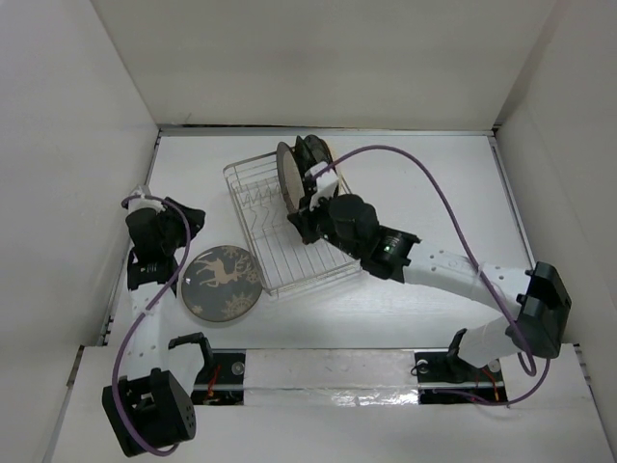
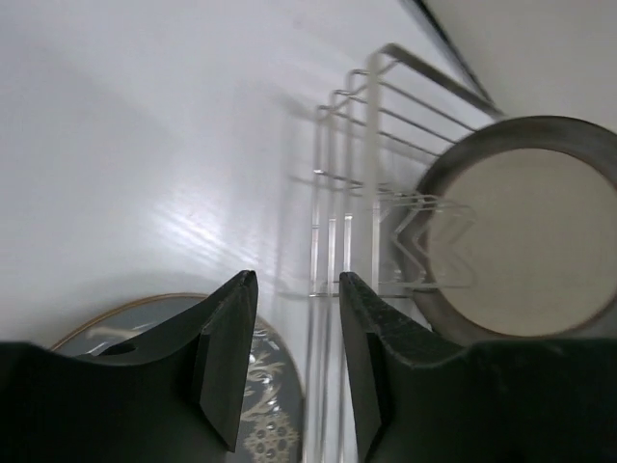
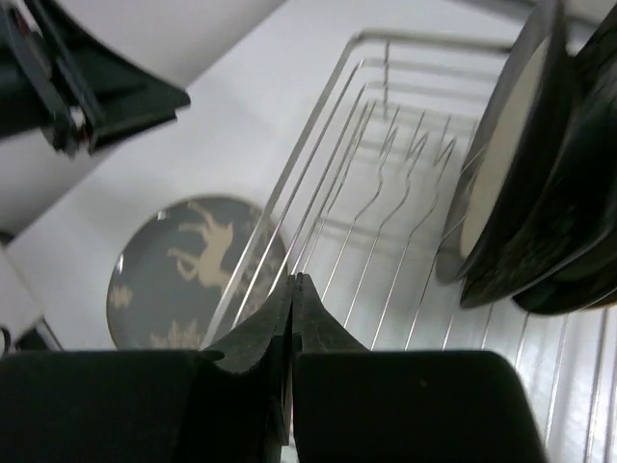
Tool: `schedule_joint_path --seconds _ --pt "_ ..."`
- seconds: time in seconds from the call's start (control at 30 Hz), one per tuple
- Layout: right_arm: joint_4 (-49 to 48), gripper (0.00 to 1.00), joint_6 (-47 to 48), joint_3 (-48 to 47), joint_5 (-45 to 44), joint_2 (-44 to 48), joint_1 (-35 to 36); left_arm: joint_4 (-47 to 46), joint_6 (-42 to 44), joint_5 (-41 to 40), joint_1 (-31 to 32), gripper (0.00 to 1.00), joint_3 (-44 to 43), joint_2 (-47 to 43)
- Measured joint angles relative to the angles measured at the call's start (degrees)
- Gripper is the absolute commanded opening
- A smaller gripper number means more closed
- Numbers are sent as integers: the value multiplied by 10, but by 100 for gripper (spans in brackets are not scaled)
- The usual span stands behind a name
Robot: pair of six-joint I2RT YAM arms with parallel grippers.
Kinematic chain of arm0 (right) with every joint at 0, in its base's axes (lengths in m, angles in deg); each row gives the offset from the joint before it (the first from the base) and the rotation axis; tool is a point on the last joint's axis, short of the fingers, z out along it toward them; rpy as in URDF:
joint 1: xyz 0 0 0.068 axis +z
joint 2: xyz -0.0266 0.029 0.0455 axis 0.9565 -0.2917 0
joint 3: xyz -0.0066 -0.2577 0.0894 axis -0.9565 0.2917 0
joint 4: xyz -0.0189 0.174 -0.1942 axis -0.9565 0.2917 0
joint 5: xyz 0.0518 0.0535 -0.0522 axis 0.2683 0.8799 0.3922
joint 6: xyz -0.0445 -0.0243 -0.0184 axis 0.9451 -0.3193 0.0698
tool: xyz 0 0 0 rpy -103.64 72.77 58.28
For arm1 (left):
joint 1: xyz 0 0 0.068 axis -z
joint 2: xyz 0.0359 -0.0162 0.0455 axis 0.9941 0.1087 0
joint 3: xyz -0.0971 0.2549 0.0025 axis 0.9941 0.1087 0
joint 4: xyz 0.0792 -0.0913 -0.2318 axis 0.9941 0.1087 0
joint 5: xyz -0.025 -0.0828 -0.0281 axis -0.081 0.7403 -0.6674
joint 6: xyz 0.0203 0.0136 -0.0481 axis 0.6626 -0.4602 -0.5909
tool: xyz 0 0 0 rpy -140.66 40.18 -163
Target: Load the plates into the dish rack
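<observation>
The silver wire dish rack stands mid-table. Several plates stand upright at its far end; the nearest is dark-rimmed with a cream centre, with dark plates behind it. The grey plate with white deer lies flat on the table at the rack's near left corner. My left gripper is open and empty, left of the rack, above the deer plate. My right gripper is shut and empty over the rack's free prongs, near the standing plates.
White walls close in the table on the left, back and right. A silver taped strip runs along the near edge between the arm bases. A purple cable arcs over the right side.
</observation>
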Motion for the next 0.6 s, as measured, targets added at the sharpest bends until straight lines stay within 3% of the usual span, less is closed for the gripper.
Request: schedule_joint_path --seconds 0.03,0.2,0.23,0.37,0.5,0.53,0.6 --pt "-2 0 -4 18 10 1 5 20 3 -22 0 28 0 -2" --pt "3 2 -14 120 30 27 31 101 16 -108 -1 23 0 13" --pt "7 3 -14 139 31 44 36 110 19 -117 -1 1 -2 24" --pt "13 7 -13 188 28 141 40 159 41 -145 -1 0 -17 103" --pt "0 8 -14 211 24 229 26 172 61 -110 -28 18 -45 208" --pt "-3 8 -15 213 24 240 20 172 65 -102 -33 35 -50 233" --pt "-4 8 -18 217 28 251 9 177 65 -68 -37 49 -68 269"
